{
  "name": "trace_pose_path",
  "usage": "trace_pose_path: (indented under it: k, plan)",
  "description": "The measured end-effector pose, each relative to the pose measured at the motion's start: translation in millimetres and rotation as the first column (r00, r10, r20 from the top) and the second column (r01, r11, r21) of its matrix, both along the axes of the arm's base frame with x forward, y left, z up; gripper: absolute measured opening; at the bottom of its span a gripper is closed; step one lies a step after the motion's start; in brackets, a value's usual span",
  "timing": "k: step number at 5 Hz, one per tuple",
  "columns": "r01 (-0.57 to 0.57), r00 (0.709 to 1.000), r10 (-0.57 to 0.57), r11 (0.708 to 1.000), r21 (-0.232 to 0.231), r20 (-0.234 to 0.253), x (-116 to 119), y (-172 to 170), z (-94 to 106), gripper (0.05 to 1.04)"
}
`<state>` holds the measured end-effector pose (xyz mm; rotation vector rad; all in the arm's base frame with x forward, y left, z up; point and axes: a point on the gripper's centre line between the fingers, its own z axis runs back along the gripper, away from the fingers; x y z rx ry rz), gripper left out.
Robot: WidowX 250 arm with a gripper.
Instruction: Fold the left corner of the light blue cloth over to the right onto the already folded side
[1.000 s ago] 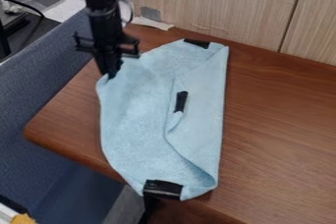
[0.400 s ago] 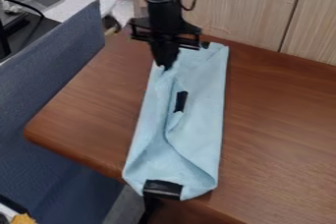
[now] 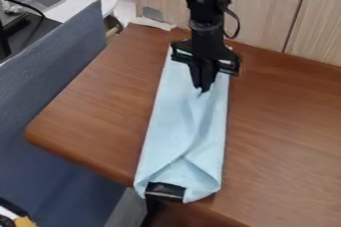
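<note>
Tool [image 3: 202,89] pinched light blue cloth [image 3: 178,126], likely to control its fold; black clip [image 3: 165,190], nearer camera than tool, seemingly anchored it to desk [image 3: 86,116].

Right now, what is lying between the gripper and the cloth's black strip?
Between the gripper and black strip lies the light blue cloth, creased, in the camera view.

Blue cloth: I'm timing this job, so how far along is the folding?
Looks mostly folded: the cloth lies in a long, narrow strip on the table. In hand: the gripper pinches its top layer. Probably left: letting go and smoothing the creases visible below it.
</note>
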<state>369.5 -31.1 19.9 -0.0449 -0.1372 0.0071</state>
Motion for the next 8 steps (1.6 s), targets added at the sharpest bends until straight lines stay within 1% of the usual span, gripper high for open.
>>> trace_pose_path:
  k: [1,2,3,5,6,7,8]
  plan:
    - [-0.036,0.999,0.036,0.999,-0.013,-0.006,5,-3,-21.6,0.068]
    - [-0.068,0.998,0.068,0.997,-0.042,0.005,8,-6,-28.9,0.094]
    - [-0.06,0.998,0.06,0.997,-0.05,-0.001,9,-8,-32.9,0.265]
    - [-0.045,0.999,0.045,0.998,-0.048,-0.018,6,-11,-32.7,0.818]
    - [-0.022,0.999,0.021,0.999,-0.033,-0.034,5,-9,-30.8,0.994]
    - [0.009,0.999,-0.01,1.0,-0.018,-0.053,2,-9,-28.1,0.999]
    - [0.034,0.999,-0.034,0.999,-0.009,-0.004,7,-9,-0.2,0.999]
